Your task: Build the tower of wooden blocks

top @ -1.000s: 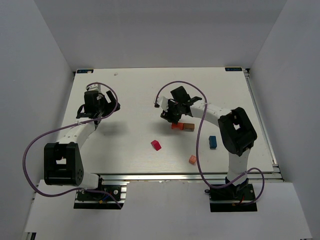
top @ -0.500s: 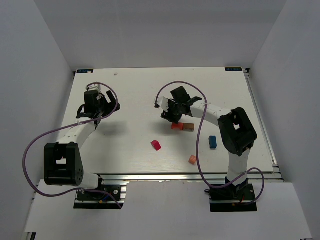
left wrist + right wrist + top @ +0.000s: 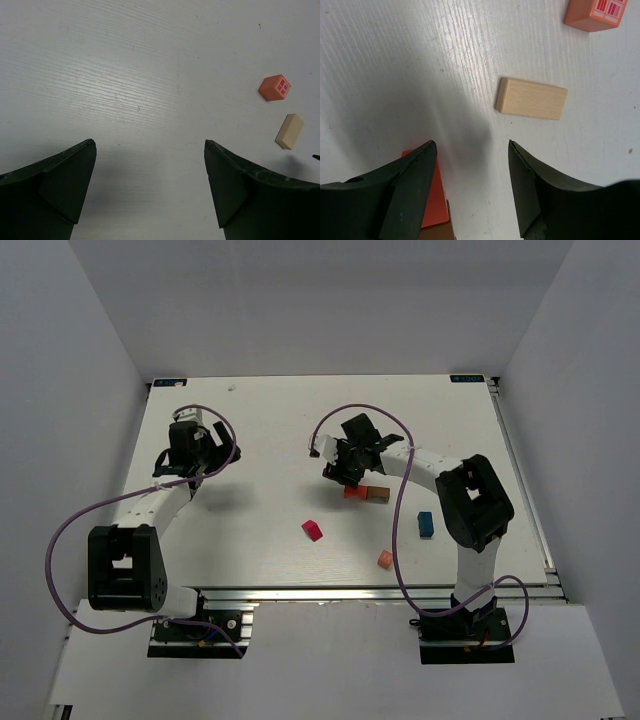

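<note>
No stack stands; the blocks lie loose. My right gripper [image 3: 338, 472] [image 3: 471, 142] is open and empty, low over the table. An orange-red block [image 3: 353, 492] [image 3: 427, 200] lies by its left finger, with a brown block [image 3: 377, 493] [image 3: 438, 233] touching it. Ahead of it lie a tan bar [image 3: 531, 98] [image 3: 289, 131] and a pink-orange cube [image 3: 596, 12] [image 3: 275, 87]. A magenta-red block [image 3: 313, 530], a blue block [image 3: 425, 524] and a salmon block [image 3: 384, 559] lie nearer the front. My left gripper [image 3: 225, 453] [image 3: 150, 145] is open and empty over bare table at the left.
White walls close in the table [image 3: 260, 420] on the left, right and back. Purple cables loop off both arms. An aluminium rail [image 3: 330, 592] runs along the front edge by the arm bases.
The right gripper has shifted very slightly by the orange-red block. The left arm and the blocks have not moved.
</note>
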